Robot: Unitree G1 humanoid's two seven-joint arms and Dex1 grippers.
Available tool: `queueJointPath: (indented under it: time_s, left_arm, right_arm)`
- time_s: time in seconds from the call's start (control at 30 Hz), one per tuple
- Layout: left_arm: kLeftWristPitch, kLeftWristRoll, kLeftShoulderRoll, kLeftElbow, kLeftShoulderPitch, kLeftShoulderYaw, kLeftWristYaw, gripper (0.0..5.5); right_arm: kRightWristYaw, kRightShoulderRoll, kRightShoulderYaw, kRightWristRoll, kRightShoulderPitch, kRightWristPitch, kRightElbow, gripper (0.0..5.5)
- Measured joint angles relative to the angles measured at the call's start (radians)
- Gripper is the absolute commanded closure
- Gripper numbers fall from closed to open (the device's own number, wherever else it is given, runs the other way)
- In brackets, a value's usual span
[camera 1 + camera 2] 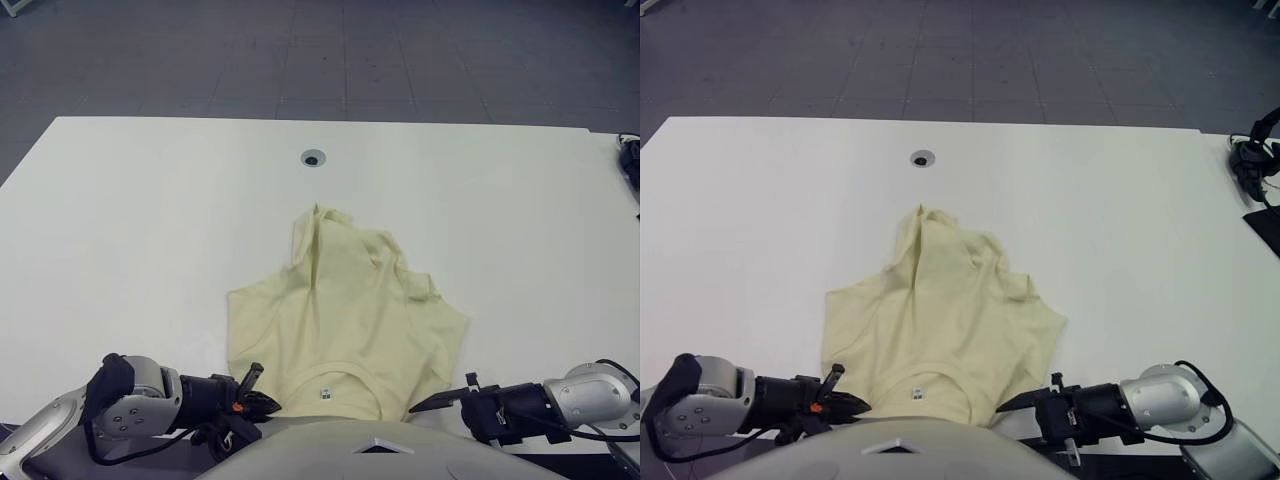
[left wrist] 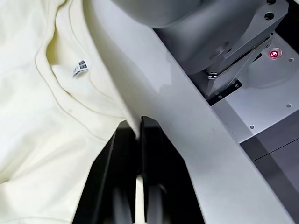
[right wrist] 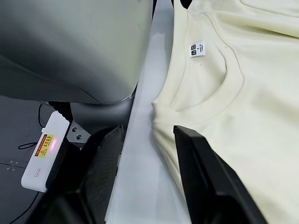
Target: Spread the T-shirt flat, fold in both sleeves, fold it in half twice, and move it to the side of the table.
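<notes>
**Condition.** The T-shirt (image 1: pixel 340 320) lay crumpled on the table (image 1: pixel 120 220), close to the front edge. Its collar (image 3: pixel 231 88) faced us, and the far end was bunched into a ridge pointing toward the grommet (image 1: pixel 313 158). Both sleeves lay out at the sides.

**Grippers.** The left gripper (image 2: pixel 139 154) sat at the front edge beside the collar. Its fingers (image 2: pixel 161 172) were closed on a thin fold of shoulder cloth. The right gripper (image 3: pixel 149 186) sat at the opposite shoulder with its fingers (image 3: pixel 210 186) apart. One was over the cloth and one was off the table edge, with nothing pinched.

**Stage.** We judged the work to be at the first step, spreading.

**Hazards.**
1. Uneven pull. With only one shoulder held, any draw could have skewed the shirt instead of flattening it.
2. Missed pinch. The right fingers straddled the table edge, so closing there could have caught the edge or too little cloth.
3. Slip. The left hold was on a narrow fold, and a sharp tug could have freed it.
4. Overhang. The collar lay at the front edge, so pulling toward us could have dragged the cloth off the table.
</notes>
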Motion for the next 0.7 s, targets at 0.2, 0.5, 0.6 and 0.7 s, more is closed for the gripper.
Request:
queueJointPath:
  time_s: [0.2,0.5,0.6,0.7]
  left_arm:
    - [0.060,-0.118,0.046,0.000,0.032,0.081,-0.058,4.17]
    - [0.303,-0.694,0.097,0.002,-0.022,0.267,-0.208,2.78]
    - [0.333,-0.675,0.009,0.035,-0.167,0.262,-0.113,2.22]
    - [0.275,-0.432,-0.081,0.138,-0.275,0.199,0.022,1.70]
  right_arm:
    - [-0.024,0.025,-0.060,0.038,-0.051,0.009,0.023,1.85]
    - [-0.061,0.082,-0.153,0.103,-0.160,0.035,0.098,0.53]
    - [-0.128,0.122,-0.152,0.025,-0.218,0.018,0.150,0.10]
    - [-0.185,0.141,-0.147,-0.066,-0.273,-0.019,0.202,0.10]
